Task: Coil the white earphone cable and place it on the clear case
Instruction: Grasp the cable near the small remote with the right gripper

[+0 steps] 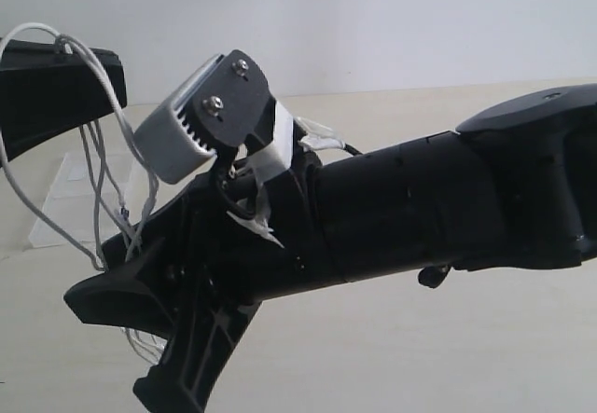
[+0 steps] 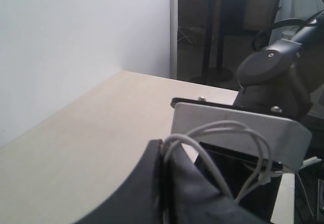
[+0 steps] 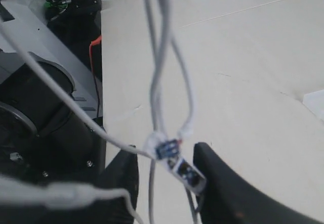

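Note:
The white earphone cable (image 1: 104, 91) hangs in several loops from my left gripper (image 1: 93, 63), raised at the upper left. In the left wrist view that gripper (image 2: 164, 147) is shut on the cable (image 2: 225, 128), which arches out of the closed jaws. The strands drop to my right gripper (image 1: 121, 348), which is lower and reaches across from the right. In the right wrist view the right gripper (image 3: 164, 183) stands open, and the cable (image 3: 157, 82) with its small inline piece (image 3: 186, 173) dangles between its fingers. The clear case (image 1: 58, 199) lies flat on the table at the left, behind the hanging strands.
The right arm's black body (image 1: 420, 208) and grey wrist camera mount (image 1: 177, 138) fill the middle of the exterior view. The beige table (image 1: 420, 348) meets a white wall (image 1: 373, 21) behind. Off the table's edge stands dark equipment (image 3: 45, 107).

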### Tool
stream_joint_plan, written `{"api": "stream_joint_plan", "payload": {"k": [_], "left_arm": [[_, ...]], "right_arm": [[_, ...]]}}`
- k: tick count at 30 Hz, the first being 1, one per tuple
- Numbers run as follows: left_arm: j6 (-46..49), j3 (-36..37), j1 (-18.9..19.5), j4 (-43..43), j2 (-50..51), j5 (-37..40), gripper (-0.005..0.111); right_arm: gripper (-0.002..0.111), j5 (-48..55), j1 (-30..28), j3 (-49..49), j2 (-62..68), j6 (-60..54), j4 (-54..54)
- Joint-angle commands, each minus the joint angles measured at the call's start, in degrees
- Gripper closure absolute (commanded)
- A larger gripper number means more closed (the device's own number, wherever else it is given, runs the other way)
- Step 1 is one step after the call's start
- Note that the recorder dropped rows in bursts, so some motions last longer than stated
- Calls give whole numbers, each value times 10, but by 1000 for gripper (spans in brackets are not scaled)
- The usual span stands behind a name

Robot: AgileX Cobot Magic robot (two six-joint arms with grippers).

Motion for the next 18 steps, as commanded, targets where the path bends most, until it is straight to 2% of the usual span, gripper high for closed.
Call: {"api": "stream_joint_plan", "payload": {"k": [1, 12, 17, 18], "left_arm": [[-6, -4, -3, -10, -4, -3, 107], [-6, -4, -3, -10, -4, -3, 107], [-6, -4, -3, -12, -4, 1, 107], [-6, -4, -3, -12, -4, 1, 107]], "right_arm": [[74, 13, -2, -6, 2, -4, 2], [87, 13, -2, -6, 3, -4, 2], [108, 13, -2, -6, 3, -8, 2], [108, 13, -2, -6, 3, -9, 2]]}}
